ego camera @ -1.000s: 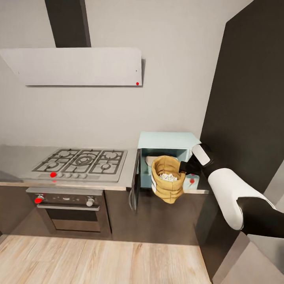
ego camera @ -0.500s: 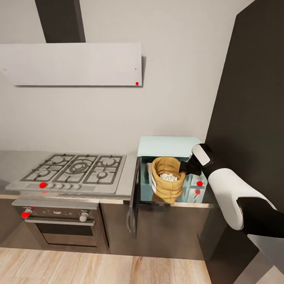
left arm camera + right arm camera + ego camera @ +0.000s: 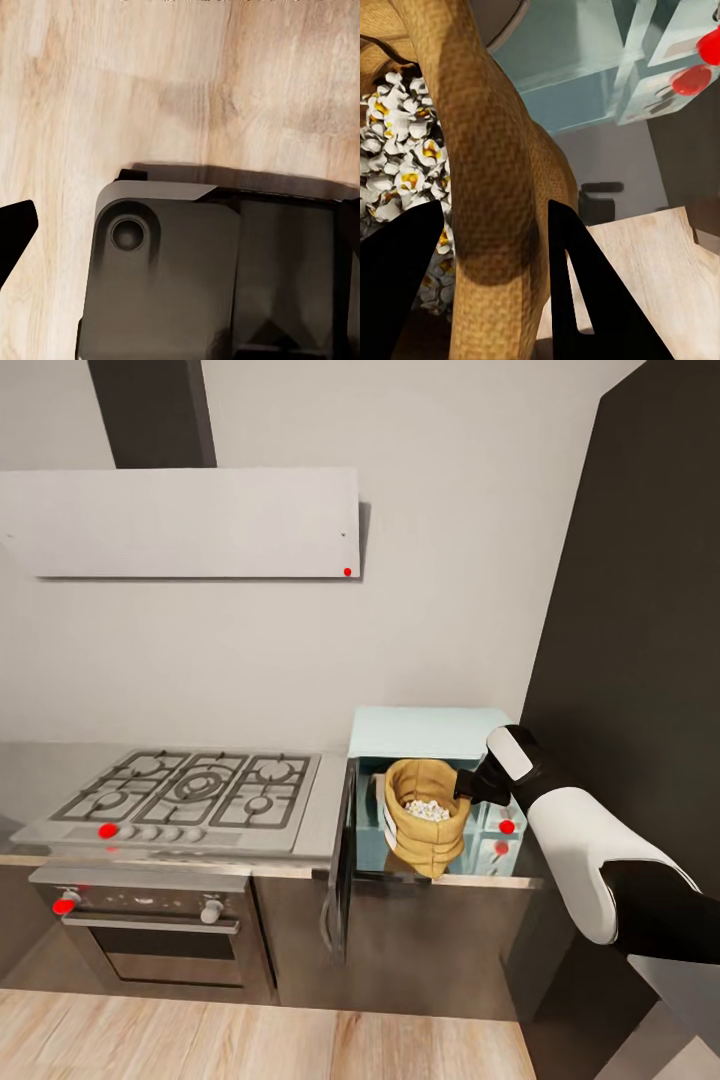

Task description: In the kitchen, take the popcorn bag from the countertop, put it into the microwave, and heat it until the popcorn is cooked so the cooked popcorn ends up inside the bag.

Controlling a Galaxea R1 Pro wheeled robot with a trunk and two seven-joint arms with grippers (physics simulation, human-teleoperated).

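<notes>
Microwave [image 3: 425, 732] interior largely masked by bag [image 3: 425, 828]; lower front edge behind bag bottom. Door [image 3: 341, 860] seen edge-on at 9 o'clock of the bag, glass face not visible. Control panel partly blocked by right gripper [image 3: 462, 788] and forearm; knob count not determinable. Fingertips in head view too small to separate; contact with bag rim hidden there. In right wrist view, bag [image 3: 487, 172] cropped at 12 and 9 o'clock, popcorn [image 3: 397, 150] partly behind rim. Left gripper [image 3: 15, 232] cropped at 9 o'clock of left wrist view, one finger tip visible; finger spacing indeterminate. Range hood cropped at 9 o'clock of head view.
</notes>
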